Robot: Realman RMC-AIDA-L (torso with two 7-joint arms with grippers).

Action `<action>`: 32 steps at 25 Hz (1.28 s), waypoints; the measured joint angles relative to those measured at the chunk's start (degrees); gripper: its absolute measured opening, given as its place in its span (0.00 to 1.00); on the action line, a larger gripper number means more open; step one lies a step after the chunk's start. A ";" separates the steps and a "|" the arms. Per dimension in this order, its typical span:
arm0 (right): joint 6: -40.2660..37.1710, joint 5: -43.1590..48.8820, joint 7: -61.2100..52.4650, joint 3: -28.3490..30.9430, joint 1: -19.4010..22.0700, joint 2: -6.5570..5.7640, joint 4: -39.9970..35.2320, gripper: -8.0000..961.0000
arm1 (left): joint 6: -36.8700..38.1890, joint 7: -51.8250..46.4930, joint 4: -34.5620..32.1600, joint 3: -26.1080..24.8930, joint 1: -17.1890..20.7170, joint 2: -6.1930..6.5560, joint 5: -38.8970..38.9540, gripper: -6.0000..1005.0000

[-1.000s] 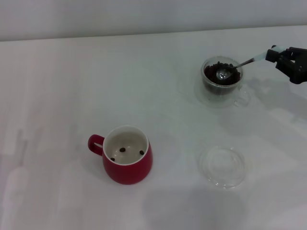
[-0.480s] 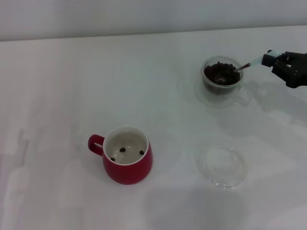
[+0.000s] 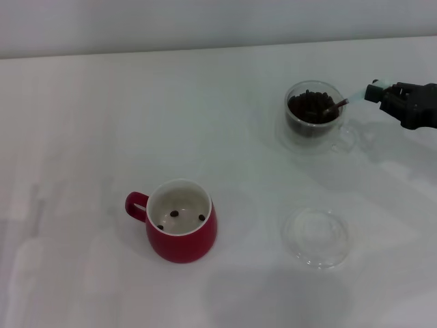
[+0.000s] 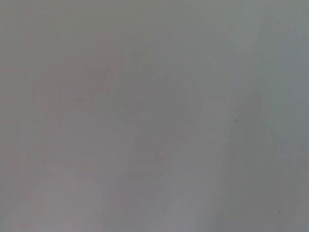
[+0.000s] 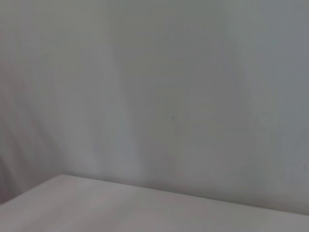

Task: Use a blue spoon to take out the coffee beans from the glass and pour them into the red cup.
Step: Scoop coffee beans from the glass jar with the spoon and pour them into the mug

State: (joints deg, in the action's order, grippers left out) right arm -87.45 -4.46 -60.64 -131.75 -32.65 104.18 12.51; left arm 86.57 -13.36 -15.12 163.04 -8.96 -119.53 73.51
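Dug the blue spoon (image 3: 349, 98) down until its bowl vanished under the coffee beans (image 3: 311, 106) in the glass (image 3: 314, 116), gripped by the right gripper (image 3: 379, 93). Probably loading a scoop; only 3 beans in the red cup (image 3: 180, 220).

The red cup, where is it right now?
In the head view, the rounded dark-red ceramic cup sits near the front, left of the flat clear round dish.

Head camera high above the white table (image 3: 102, 123), angled down; both wrist cameras on blank pale surfaces
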 joint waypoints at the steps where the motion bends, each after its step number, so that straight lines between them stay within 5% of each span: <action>1: 0.03 -0.08 -0.88 0.00 -0.04 0.00 0.01 0.15 | 0.00 0.00 -0.01 0.00 0.00 0.00 -0.14 0.73; 32: 7.42 -0.13 -31.91 -1.70 -1.31 -1.43 0.06 0.15 | 0.00 0.00 0.24 0.00 -0.37 0.09 -0.21 0.73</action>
State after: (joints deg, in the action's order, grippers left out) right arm -80.03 -4.58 -92.55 -133.45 -33.97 102.76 12.56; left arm 86.57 -13.36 -14.88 163.04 -9.34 -119.44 73.30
